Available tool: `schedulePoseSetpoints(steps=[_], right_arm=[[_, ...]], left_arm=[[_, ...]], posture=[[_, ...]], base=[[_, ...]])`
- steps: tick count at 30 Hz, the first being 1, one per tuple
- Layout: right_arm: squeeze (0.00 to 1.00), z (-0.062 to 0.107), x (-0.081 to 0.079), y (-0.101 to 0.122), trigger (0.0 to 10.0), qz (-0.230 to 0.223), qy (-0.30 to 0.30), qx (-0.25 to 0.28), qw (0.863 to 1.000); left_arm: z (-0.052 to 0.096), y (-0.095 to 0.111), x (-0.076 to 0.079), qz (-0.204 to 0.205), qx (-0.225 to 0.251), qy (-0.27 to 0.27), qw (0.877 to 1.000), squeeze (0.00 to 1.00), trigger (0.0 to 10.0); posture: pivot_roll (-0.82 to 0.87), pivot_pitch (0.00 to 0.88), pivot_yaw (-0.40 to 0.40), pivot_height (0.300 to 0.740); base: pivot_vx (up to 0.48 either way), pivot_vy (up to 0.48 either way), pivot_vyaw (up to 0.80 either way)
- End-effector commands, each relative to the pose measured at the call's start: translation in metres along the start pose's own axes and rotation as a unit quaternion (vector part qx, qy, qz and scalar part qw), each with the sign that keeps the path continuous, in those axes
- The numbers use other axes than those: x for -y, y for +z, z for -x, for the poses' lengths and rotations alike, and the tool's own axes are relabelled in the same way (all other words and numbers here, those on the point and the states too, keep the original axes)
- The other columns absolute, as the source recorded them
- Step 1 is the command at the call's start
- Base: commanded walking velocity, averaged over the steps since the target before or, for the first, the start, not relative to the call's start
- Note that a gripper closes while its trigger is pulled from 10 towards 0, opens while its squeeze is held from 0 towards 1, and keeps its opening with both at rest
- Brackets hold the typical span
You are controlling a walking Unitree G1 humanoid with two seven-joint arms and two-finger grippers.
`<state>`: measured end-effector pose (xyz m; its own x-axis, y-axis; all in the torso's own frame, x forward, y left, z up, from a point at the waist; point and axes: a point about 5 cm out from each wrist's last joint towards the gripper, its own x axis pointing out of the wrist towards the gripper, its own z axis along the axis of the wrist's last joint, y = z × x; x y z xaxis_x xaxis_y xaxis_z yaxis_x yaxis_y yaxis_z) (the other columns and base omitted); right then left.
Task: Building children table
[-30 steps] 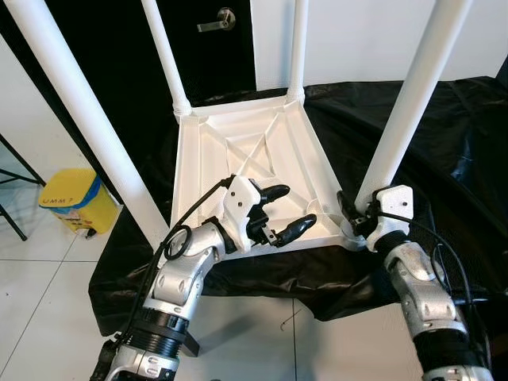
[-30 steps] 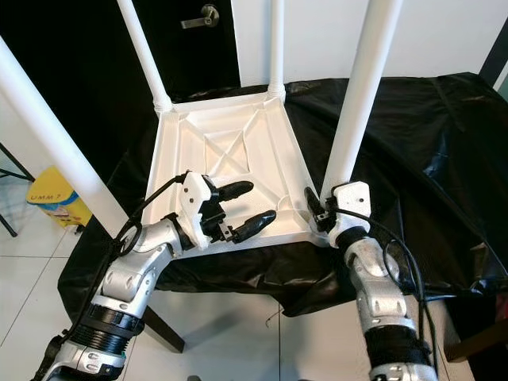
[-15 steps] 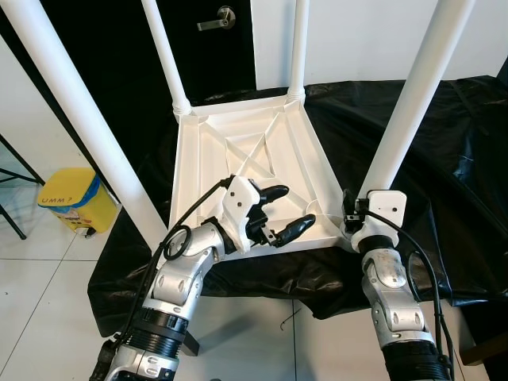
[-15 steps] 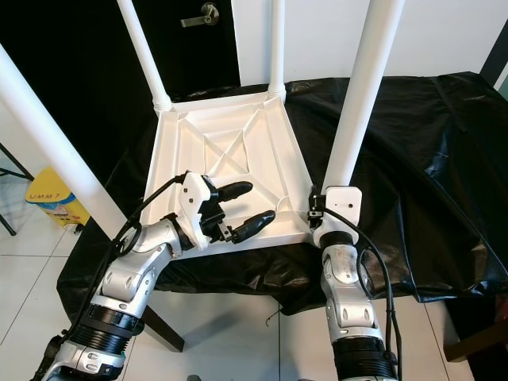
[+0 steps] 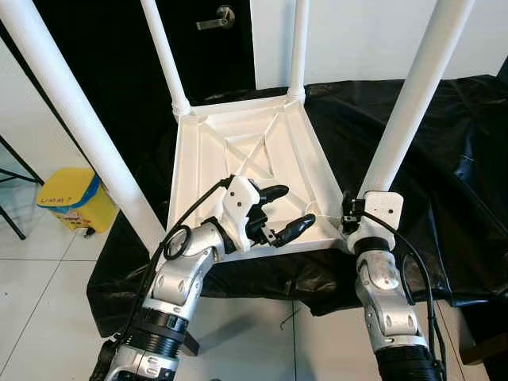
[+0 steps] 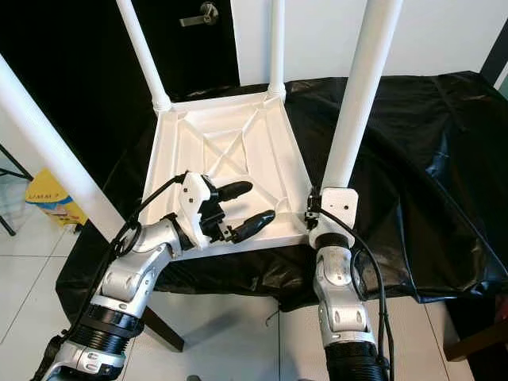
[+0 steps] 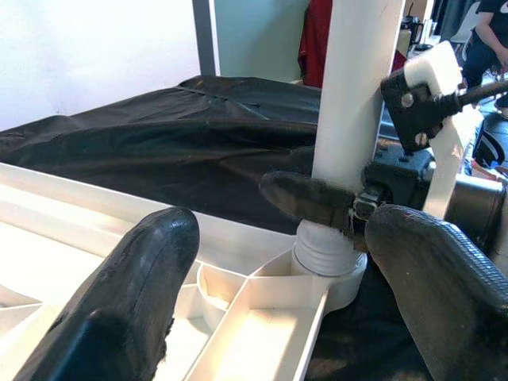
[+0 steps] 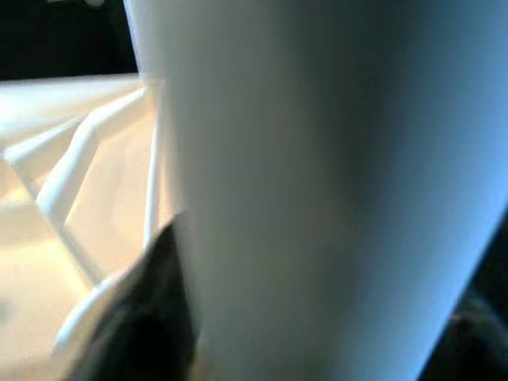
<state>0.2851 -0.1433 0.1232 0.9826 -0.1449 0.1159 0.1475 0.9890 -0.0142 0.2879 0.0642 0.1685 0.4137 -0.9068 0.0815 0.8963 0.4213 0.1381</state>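
Note:
A white children's table (image 5: pixel 238 151) lies upside down on a black cloth, its four white legs pointing up. My left gripper (image 5: pixel 290 208) hovers open over the near edge of the underside, with nothing between its fingers. My right gripper (image 5: pixel 353 216) sits at the base of the near right leg (image 5: pixel 409 103), shut around it just above the socket. In the left wrist view one black finger (image 7: pixel 309 198) of the right gripper wraps the leg (image 7: pixel 353 87) above its threaded collar. The right wrist view has that leg (image 8: pixel 317 190) pressed close against a finger (image 8: pixel 151 317).
The black cloth (image 5: pixel 444 143) drapes over the support and hangs off the front. A yellow bin (image 5: pixel 67 198) stands on the tiled floor at the left. A dark door with a handle (image 5: pixel 216 20) is behind. A person (image 7: pixel 492 32) stands far off.
My right forearm has swung left and now stands more upright under the near right leg, with the gripper staying at the leg's base. The left gripper has held still.

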Motion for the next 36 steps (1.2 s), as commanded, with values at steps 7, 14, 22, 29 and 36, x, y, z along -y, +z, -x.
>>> schedulePoseSetpoints(steps=[7,14,22,29,36], right_arm=[[1.0,-0.001,0.007,0.0,10.0,0.004,0.036,0.0,0.999],[1.0,-0.005,0.028,0.006,10.0,0.01,0.13,0.015,0.991],[0.0,-0.012,0.037,0.011,10.0,0.013,0.215,0.016,0.976],[0.0,-0.02,0.036,0.014,10.0,0.026,0.309,0.013,0.951],[0.0,-0.035,0.031,0.011,3.4,0.056,0.377,-0.007,0.924]], left_arm=[[-0.002,0.003,-0.008,-0.007,0.003,0.036,0.999,0.0,10.0],[-0.002,0.003,-0.008,-0.006,0.003,0.034,0.999,0.0,10.0],[-0.002,0.003,-0.009,-0.007,0.002,0.034,0.999,0.0,10.0],[-0.004,0.004,-0.009,-0.008,0.004,0.03,0.999,0.0,10.0],[-0.004,0.006,-0.011,-0.013,0.003,0.027,1.0,0.0,10.0]], posture=[[-0.12,0.0,0.063,0.74],[-0.13,0.0,0.069,0.74],[-0.13,0.0,0.072,0.74],[-0.13,0.0,0.081,0.74],[-0.13,0.0,0.089,0.74]], base=[[0.0,0.0,0.0],[0.0,0.0,0.0],[0.0,0.0,0.0],[0.0,0.0,0.0],[0.0,0.0,0.0]])
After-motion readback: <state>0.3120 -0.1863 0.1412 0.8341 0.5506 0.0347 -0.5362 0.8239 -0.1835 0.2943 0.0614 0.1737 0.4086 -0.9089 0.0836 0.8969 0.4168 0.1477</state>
